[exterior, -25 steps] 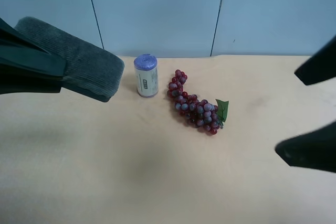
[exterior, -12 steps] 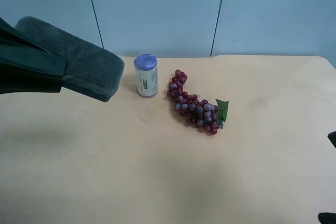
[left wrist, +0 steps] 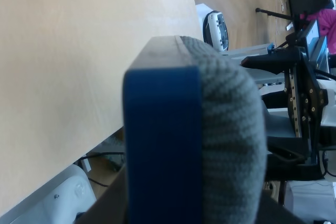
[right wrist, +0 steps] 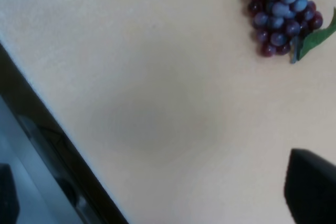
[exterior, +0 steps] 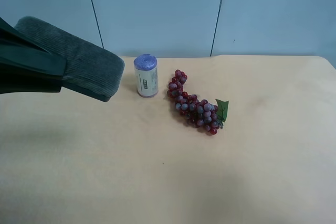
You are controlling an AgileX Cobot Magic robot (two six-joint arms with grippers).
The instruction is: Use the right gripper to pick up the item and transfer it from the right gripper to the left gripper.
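Note:
The item (exterior: pixel 86 64), a dark grey-green ribbed pad, hangs in the air above the table's left side in the exterior high view. My left gripper (exterior: pixel 52 72) is shut on one end of it. The left wrist view shows the item end-on: its blue base (left wrist: pixel 163 145) and its ribbed grey face (left wrist: pixel 231 140). My right gripper is out of the exterior high view. In the right wrist view both black fingertips show, with nothing held.
A purple-lidded can (exterior: pixel 146 75) stands at the back middle of the tan table (exterior: pixel 157 171). A red grape bunch (exterior: pixel 195 106) lies to its right and also shows in the right wrist view (right wrist: pixel 281 9). The table's edge (right wrist: pixel 52 135) runs close by.
The arm at the exterior high view's right, with its open jaws, has drawn back down and right, out of that view. The left gripper and the item have not moved.

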